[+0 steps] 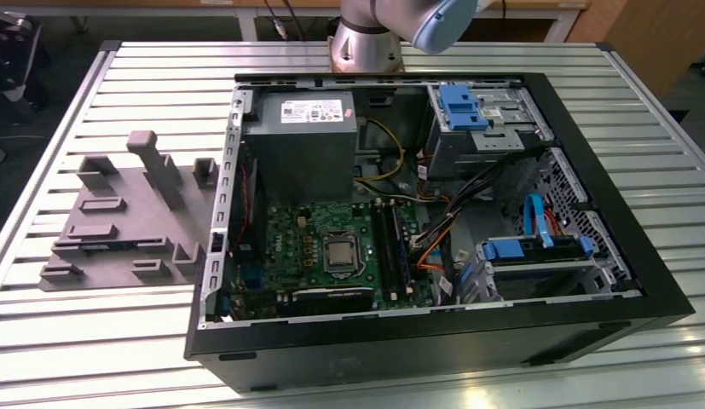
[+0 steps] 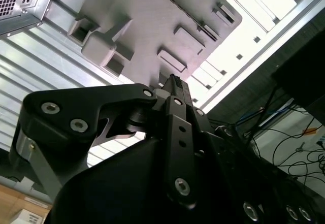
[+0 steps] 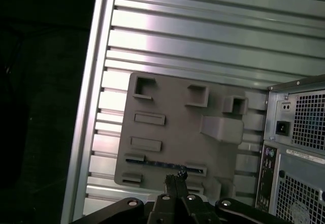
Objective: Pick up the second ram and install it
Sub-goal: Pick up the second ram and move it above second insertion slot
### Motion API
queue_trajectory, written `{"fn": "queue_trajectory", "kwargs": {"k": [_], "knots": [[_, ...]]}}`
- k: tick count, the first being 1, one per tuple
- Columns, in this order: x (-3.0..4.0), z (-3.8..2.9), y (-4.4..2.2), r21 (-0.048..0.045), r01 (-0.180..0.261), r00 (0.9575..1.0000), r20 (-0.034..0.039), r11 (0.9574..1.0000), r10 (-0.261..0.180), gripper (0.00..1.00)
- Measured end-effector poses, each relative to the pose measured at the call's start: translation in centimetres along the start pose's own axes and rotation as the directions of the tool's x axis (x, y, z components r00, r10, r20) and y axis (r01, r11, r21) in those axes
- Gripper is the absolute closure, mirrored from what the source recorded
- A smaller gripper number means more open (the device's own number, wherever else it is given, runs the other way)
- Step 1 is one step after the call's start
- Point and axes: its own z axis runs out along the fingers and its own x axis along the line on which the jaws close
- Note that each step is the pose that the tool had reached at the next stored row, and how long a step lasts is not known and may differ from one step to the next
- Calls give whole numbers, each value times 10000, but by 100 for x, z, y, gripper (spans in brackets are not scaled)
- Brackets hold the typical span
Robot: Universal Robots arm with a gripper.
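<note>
In the first wrist view the second ram (image 3: 163, 161) shows as a thin dark blue-green strip standing on edge in a slot of the grey holder block (image 3: 172, 132). My gripper (image 3: 175, 176) hangs high above the block, with its two fingertips pressed together and nothing between them. In the second wrist view the gripper (image 2: 173, 80) appears from the side, its tips over the holder block (image 2: 152, 26). In the exterior view the holder block (image 1: 113, 226) lies on the table to the left of the open computer case (image 1: 443, 341). The green motherboard (image 1: 290, 239) carries long black slots (image 1: 389, 243).
The slatted aluminium table (image 1: 90, 349) carries the case and the block. Inside the case are a grey power supply (image 1: 301, 145), blue drive brackets (image 1: 460, 106) and orange and blue cables (image 1: 443, 239). The case's rear panel (image 3: 299, 132) stands beside the block. The table's edge (image 3: 89, 132) drops off close by.
</note>
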Motion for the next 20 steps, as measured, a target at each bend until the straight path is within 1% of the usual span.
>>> {"fn": "queue_trajectory", "kwargs": {"k": [13, 17, 20], "knots": [[44, -1, 6, -13, 491, 9988, -22, 9988, -491, 89], [58, -1, 7, -23, 851, 9964, -37, 9964, -851, 89], [64, -1, 8, -32, 1166, 9932, -50, 9932, -1167, 89]]}}
